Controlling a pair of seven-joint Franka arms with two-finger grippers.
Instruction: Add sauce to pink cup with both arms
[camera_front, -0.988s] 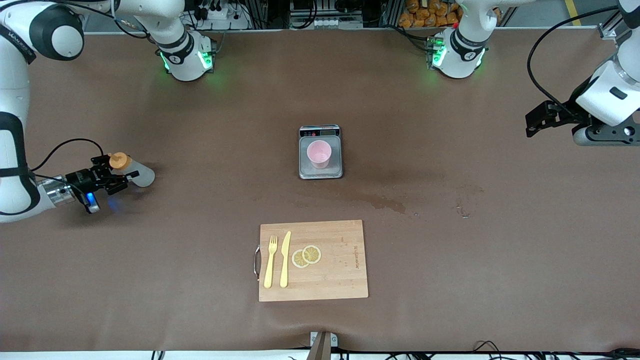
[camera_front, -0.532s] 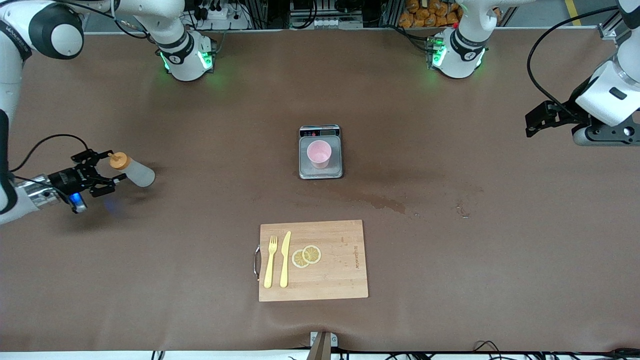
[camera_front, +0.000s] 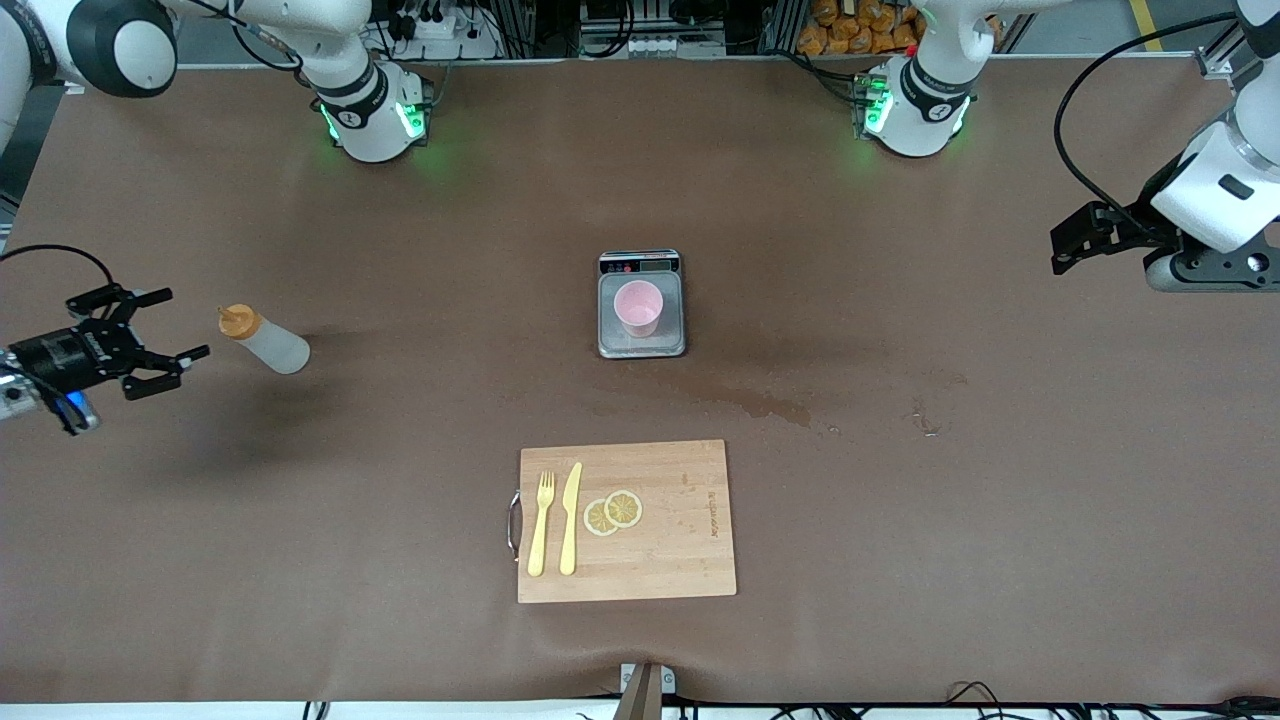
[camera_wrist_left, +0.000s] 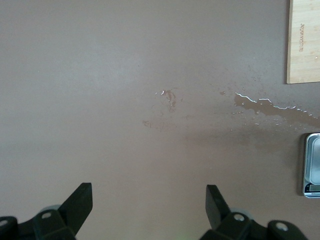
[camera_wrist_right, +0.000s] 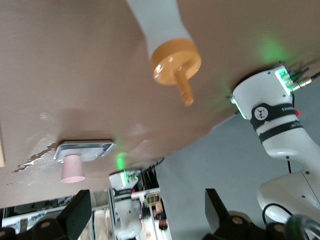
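1. The sauce (camera_front: 266, 342) is a whitish, translucent squeeze bottle with an orange cap and pointed nozzle. It stands on the matte brown desk (camera_front: 900, 500) near the right arm's end.
2. The nozzle points up; the bottle's long axis is upright.
3. The pale pink cup (camera_front: 638, 308) sits on a grey metal scale (camera_front: 641, 303) mid-desk.
4. The right gripper (camera_front: 150, 332), partly open beside the cap a second ago, now hangs open and apart from it, near the desk's edge.
5. The left gripper (camera_wrist_left: 149, 205) waits open over bare desk, unmoved.
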